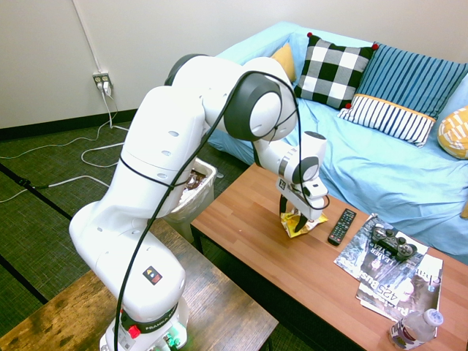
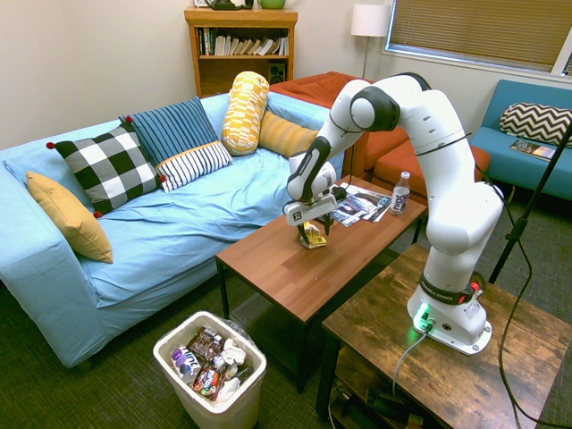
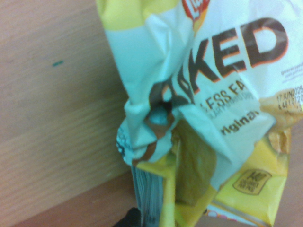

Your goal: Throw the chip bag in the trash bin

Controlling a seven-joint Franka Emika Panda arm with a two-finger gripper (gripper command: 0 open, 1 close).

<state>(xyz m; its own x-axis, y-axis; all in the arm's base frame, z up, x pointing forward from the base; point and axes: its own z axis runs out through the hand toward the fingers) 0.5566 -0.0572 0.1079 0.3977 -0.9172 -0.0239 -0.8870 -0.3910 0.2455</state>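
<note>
The chip bag (image 1: pixel 306 226), yellow and white with dark lettering, stands crumpled on the wooden coffee table (image 1: pixel 263 248), (image 2: pixel 295 268) near its middle. My gripper (image 1: pixel 295 219), (image 2: pixel 309 230) comes down on it from above and is shut on the chip bag, whose top is pinched into folds (image 3: pixel 189 142). The bag's lower edge (image 2: pixel 314 239) looks to be at the tabletop. The trash bin (image 2: pixel 214 407), white with a clear liner and holding several wrappers, sits on the floor off the table's end (image 1: pixel 199 206), partly behind my arm.
A black remote (image 1: pixel 341 226) lies just beyond the bag. Magazines (image 1: pixel 387 281) with a game controller (image 1: pixel 393 241) on them and a water bottle (image 1: pixel 415 329) fill the table's far end. A blue sofa (image 2: pixel 179 223) runs along the table; a darker side table (image 2: pixel 411 349) bears my base.
</note>
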